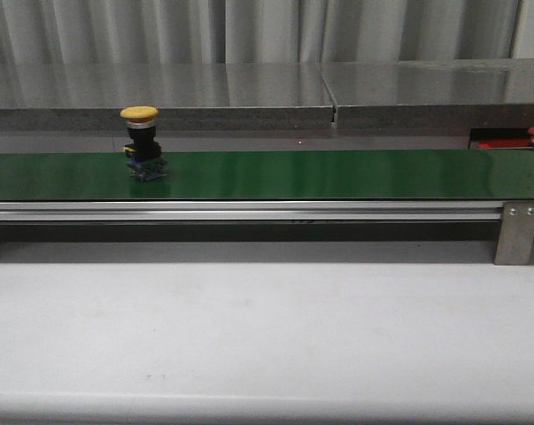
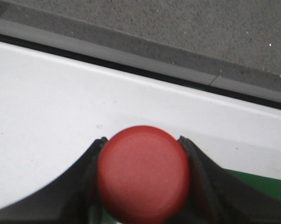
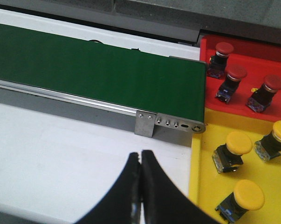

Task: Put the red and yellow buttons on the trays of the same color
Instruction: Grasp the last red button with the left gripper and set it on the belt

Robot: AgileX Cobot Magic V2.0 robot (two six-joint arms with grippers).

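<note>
Left gripper (image 2: 142, 179): its two black fingers (image 2: 84, 186) are clamped on a round red mushroom-cap button (image 2: 142, 175), one finger against each side of the cap. The cap faces the wrist camera, so the button's long axis runs away from the lens and its body is hidden. White table surface (image 2: 61, 116) lies beneath.

Yellow button on belt (image 1: 141, 142): a yellow mushroom-cap push button with a black and blue body stands upright on the long green conveyor belt (image 1: 337, 173), toward its left part, cap up, long axis vertical. Nothing stands close to it on the belt.

Belt frame: a silver aluminium rail (image 1: 249, 211) runs along the belt's near edge, with a metal bracket (image 1: 518, 232) at the right end.

Right gripper (image 3: 141, 186): the black fingers are pressed together with nothing between them, over the white table.

Red tray (image 3: 252, 70): a flat bright red tray just beyond the belt's right end holds three red-capped buttons (image 3: 234, 77), each standing upright.

Yellow tray (image 3: 203, 158): a flat yellow tray touching the red one holds three yellow-capped buttons (image 3: 236, 147), also standing upright.
</note>
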